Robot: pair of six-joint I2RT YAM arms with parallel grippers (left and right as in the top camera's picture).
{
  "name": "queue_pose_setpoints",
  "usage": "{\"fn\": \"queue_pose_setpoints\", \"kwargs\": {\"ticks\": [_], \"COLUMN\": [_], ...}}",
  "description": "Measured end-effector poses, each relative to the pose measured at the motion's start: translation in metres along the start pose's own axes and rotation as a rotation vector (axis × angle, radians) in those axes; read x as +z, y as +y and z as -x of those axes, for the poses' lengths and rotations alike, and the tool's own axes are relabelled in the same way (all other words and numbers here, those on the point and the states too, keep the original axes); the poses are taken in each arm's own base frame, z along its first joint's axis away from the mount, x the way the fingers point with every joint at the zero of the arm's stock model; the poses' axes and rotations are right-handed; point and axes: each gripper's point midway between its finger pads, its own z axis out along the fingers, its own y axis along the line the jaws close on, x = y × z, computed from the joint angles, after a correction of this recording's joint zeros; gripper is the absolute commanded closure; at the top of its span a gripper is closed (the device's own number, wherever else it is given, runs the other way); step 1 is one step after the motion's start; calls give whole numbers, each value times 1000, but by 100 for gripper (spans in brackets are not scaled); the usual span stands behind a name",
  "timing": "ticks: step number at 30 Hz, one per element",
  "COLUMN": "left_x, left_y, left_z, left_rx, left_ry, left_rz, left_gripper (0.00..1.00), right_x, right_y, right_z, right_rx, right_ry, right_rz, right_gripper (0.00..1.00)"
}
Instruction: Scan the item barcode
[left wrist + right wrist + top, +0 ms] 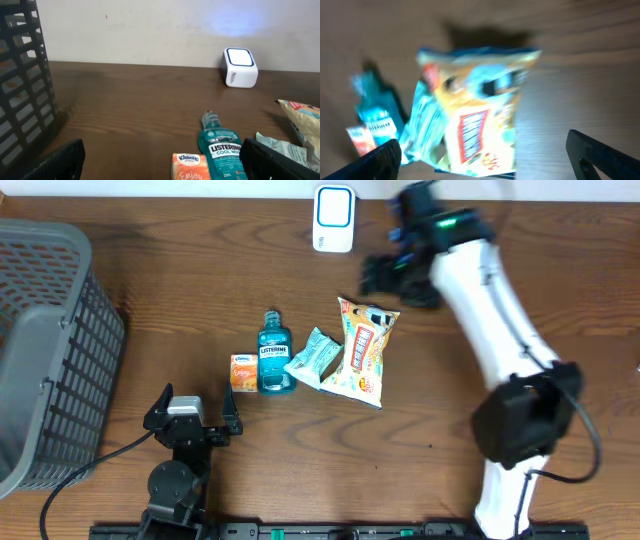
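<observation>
Four items lie mid-table: an orange Kleenex pack (243, 372), a teal Listerine bottle (274, 355), a pale teal packet (315, 358) and a yellow snack bag (364, 350). The white scanner (333, 218) stands at the far edge, glowing blue in the left wrist view (239, 66). My right gripper (400, 280) hovers open just beyond the snack bag (480, 100), which fills its blurred wrist view between the open fingers (602, 155). My left gripper (195, 415) rests open near the front edge, facing the Kleenex pack (189, 166) and the bottle (220, 147), holding nothing.
A tall grey mesh basket (50, 350) occupies the left side of the table and shows at the left of the left wrist view (22, 90). The white right arm (490, 310) reaches across the right half. A pale wall stands behind the scanner.
</observation>
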Motion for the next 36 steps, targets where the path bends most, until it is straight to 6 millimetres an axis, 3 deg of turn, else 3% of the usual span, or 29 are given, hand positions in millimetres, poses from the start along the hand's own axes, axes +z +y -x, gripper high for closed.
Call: {"fn": "queue_pose_setpoints", "kwargs": {"ticks": [2, 4, 9, 15, 17, 19, 20, 21, 22, 24, 30, 36], "left_x": [0, 0, 0, 0, 0, 0, 0, 0, 0, 0, 0, 0], "left_y": [0, 0, 0, 0, 0, 0, 0, 0, 0, 0, 0, 0], "left_z": [0, 0, 0, 0, 0, 0, 0, 0, 0, 0, 0, 0], "left_rx": [0, 0, 0, 0, 0, 0, 0, 0, 0, 0, 0, 0], "left_ry": [0, 0, 0, 0, 0, 0, 0, 0, 0, 0, 0, 0], "left_rz": [0, 0, 0, 0, 0, 0, 0, 0, 0, 0, 0, 0], "left_gripper": [2, 2, 2, 2, 2, 2, 2, 2, 3, 2, 2, 2], "right_x": [18, 29, 49, 79, 91, 106, 111, 117, 123, 128, 114, 101], "right_y": [28, 33, 34, 26, 20, 10, 6, 1, -5, -17, -32, -34], "right_z": [-24, -41, -67, -73, -74, -77, -79, -83, -87, -95, -97, -94], "right_rx": [-79, -101, -110, -76, -67, -64, -56, -56, -59, -68, -66, -70], "right_ry": [28, 35, 25, -7, 1, 27, 35, 54, 80, 121, 148, 239], "right_rz": [-44, -129, -316, -455, -490, -539, -555, -581, -608, -668, -734, -650], "right_gripper": [1, 1, 1, 8, 14, 32, 48, 52, 68, 81, 98, 99]}}
